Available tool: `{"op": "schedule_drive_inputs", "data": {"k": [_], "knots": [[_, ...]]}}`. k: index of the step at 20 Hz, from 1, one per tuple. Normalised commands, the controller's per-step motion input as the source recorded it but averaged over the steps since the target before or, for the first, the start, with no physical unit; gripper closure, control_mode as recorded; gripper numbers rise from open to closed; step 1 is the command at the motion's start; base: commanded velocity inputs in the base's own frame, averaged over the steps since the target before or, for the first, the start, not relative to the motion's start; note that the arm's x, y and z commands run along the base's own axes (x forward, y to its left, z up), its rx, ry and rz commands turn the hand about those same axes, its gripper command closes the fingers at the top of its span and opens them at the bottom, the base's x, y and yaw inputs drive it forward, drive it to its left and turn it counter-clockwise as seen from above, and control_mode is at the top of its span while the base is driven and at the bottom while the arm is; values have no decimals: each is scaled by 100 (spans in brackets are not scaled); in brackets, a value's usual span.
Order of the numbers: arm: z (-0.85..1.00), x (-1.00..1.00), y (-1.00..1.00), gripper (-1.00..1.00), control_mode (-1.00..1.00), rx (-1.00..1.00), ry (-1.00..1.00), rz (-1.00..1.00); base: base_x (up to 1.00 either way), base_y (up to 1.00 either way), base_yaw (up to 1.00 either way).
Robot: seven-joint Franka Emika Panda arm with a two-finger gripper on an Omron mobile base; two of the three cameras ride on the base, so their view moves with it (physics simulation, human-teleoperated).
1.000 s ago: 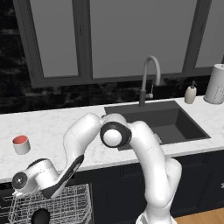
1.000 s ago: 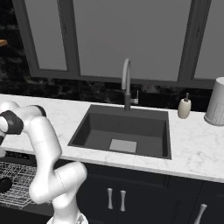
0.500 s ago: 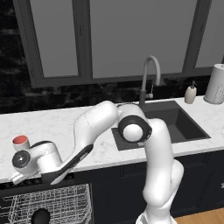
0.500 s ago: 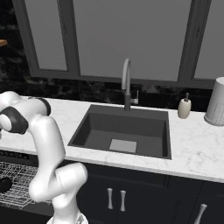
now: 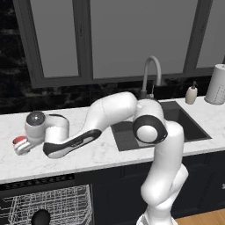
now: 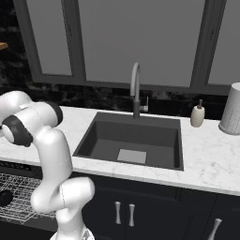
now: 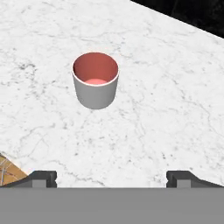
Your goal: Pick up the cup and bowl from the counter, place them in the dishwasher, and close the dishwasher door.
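The cup, white with a red inside, stands upright on the marble counter, ahead of my gripper and slightly left of its centre line. The jaws are open wide and empty, and both dark fingertips stay short of the cup without touching it. In the left base view my arm reaches far left over the counter, the hand right beside the cup. Below, the dishwasher is open, and the black bowl lies in its white wire rack. The dishwasher door is out of view.
A dark inset sink with a grey faucet lies to the right. A beige soap bottle and a tall white perforated cylinder stand at the far right. The counter's front edge shows at the hand view's lower left.
The arm has risen from the dishwasher rack to counter height, bringing the open hand up beside the cup. The cup and bowl have not moved.
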Motion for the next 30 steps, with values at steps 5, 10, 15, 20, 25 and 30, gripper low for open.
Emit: {"op": "schedule_drive_inputs", "data": {"k": [5, 10, 15, 20, 25, 30], "knots": [[49, 56, -17, -100, -100, 6, 19, 7, 0, 0, 0], [1, 46, -2, -100, -100, 0, 22, 0, 0, 0, 0], [16, 15, 2, -100, -100, -4, 15, 0, 0, 0, 0], [49, 9, 21, -100, -100, -21, 21, 0, 0, 0, 0], [25, 22, 23, -100, -100, -23, 33, -4, 0, 0, 0], [-26, 14, 3, -100, -100, -9, 14, -6, 0, 0, 0]]}}
